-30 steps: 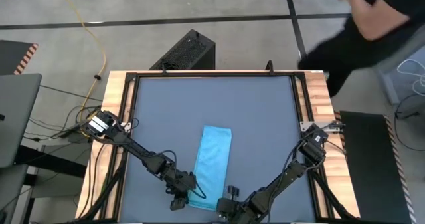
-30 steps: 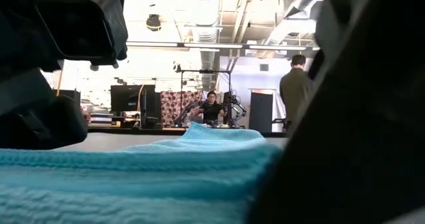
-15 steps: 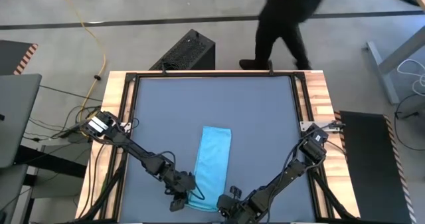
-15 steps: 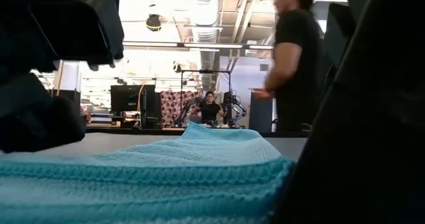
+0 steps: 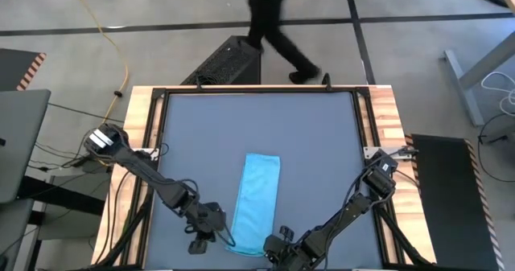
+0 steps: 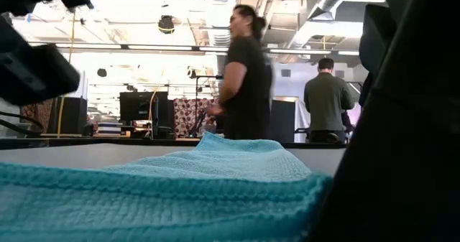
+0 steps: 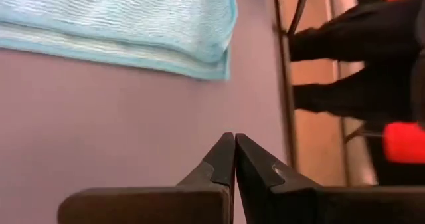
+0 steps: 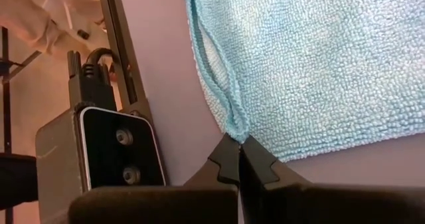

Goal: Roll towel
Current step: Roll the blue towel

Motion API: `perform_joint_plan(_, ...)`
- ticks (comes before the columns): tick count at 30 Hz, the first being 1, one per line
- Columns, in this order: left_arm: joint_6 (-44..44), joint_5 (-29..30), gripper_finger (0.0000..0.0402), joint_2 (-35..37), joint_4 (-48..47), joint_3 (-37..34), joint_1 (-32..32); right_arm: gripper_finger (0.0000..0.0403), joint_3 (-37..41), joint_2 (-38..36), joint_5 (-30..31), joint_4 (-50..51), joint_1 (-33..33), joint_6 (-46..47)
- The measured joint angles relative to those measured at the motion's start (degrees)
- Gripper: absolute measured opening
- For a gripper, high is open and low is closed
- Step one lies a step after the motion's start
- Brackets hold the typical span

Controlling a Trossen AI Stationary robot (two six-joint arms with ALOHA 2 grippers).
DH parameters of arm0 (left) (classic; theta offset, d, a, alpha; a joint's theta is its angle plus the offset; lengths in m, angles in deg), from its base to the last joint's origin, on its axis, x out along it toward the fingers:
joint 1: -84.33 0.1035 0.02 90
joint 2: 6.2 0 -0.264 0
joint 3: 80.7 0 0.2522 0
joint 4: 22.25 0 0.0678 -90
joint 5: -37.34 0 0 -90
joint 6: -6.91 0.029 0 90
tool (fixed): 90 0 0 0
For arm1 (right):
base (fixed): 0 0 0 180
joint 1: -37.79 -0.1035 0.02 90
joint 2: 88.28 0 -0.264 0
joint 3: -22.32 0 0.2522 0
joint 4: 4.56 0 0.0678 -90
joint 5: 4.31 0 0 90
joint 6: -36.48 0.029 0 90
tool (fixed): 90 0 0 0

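Dark grey desk (image 5: 322, 142) carried the light sky-blue rectangular cloth towel (image 5: 256, 199), which lay flat as a long folded strip near its front edge, not yet rolled. Right tool (image 8: 239, 149), fingers pressed together, appeared to pinch the towel's near corner. Left tool (image 7: 234, 159), closed on nothing, hovered just beside the towel.

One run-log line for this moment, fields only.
towel: flat folded strip, unrolled | left gripper: shut, empty, above bare table beside towel | right gripper: shut, tips at towel's near corner | person passing behind table
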Motion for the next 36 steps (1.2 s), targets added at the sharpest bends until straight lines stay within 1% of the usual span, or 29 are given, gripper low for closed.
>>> perform_joint_plan(2, 5.01, 4.35, 0.0001, 1.60, -0.16, -0.02, -1.23, 0.0013, 0.00, 0.01, 0.24, 0.00, 0.02, 0.43)
perform_joint_plan(3, 8.67, 7.67, 0.0001, 2.36, 1.61, -0.02, -2.11, 0.0013, 0.00, 0.04, 0.65, -0.01, 0.02, 0.74)
perform_joint_plan(5, 17.98, 14.50, 0.0001, 3.23, 5.71, 0.04, -4.02, 0.0013, 0.02, 0.07, 1.68, -0.03, 0.00, 1.23)
perform_joint_plan(7, 26.38, 19.21, 0.0000, 3.05, 9.10, 0.07, -5.47, 0.0013, 0.04, 0.09, 2.13, -0.02, 0.00, 1.93)
perform_joint_plan(8, 29.71, 20.76, 0.0002, 2.65, 10.48, 0.07, -5.87, 0.0013, 0.04, 0.10, 2.30, -0.01, 0.00, 2.32)
perform_joint_plan(10, 33.55, 21.06, 0.0011, 2.27, 12.17, 0.07, -5.70, 0.0013, 0.04, 0.12, 2.50, -0.03, 0.01, 2.51)
perform_joint_plan(13, 34.17, 19.49, 0.0038, 2.20, 11.82, 0.07, -4.75, 0.0015, 0.04, 0.13, 2.84, -0.02, 0.07, 3.84)
perform_joint_plan(16, 34.25, 17.69, 0.0077, 1.31, 11.81, 0.04, -4.43, 0.0015, 0.07, 0.16, 2.95, -0.28, 0.07, 4.07)
perform_joint_plan(20, 35.13, 14.95, 0.0133, -1.98, 17.08, 0.09, -5.08, 0.0015, 0.09, 0.18, 4.35, -0.32, 0.16, 4.06)
perform_joint_plan(22, 35.19, 15.39, 0.0157, -4.54, 20.87, 0.04, -5.91, 0.0015, 0.09, 0.18, 4.47, -0.31, 0.42, 4.01)
perform_joint_plan(24, 36.22, 18.15, 0.0176, -6.72, 23.56, 0.55, -7.00, 0.0015, 0.09, 0.18, 4.47, -0.40, 0.55, 3.60)
perform_joint_plan(27, 36.35, 23.88, 0.0193, -9.38, 23.37, 2.78, -8.20, 0.0016, 0.09, 0.18, 4.46, -0.31, 0.52, 2.71)
perform_joint_plan(29, 35.96, 26.08, 0.0198, -10.93, 21.79, 4.36, -8.52, 0.0016, 0.09, 0.18, 4.40, -0.29, 0.52, 2.53)
perform_joint_plan(33, 35.50, 27.40, 0.0200, -13.91, 16.61, 8.13, -8.66, 0.0017, 0.09, 0.18, 4.42, -0.32, 0.52, 2.35)
perform_joint_plan(36, 32.45, 27.37, 0.0200, -16.17, 11.74, 10.26, -8.71, 0.0017, 0.09, 0.18, 4.42, -0.29, 0.55, 2.27)
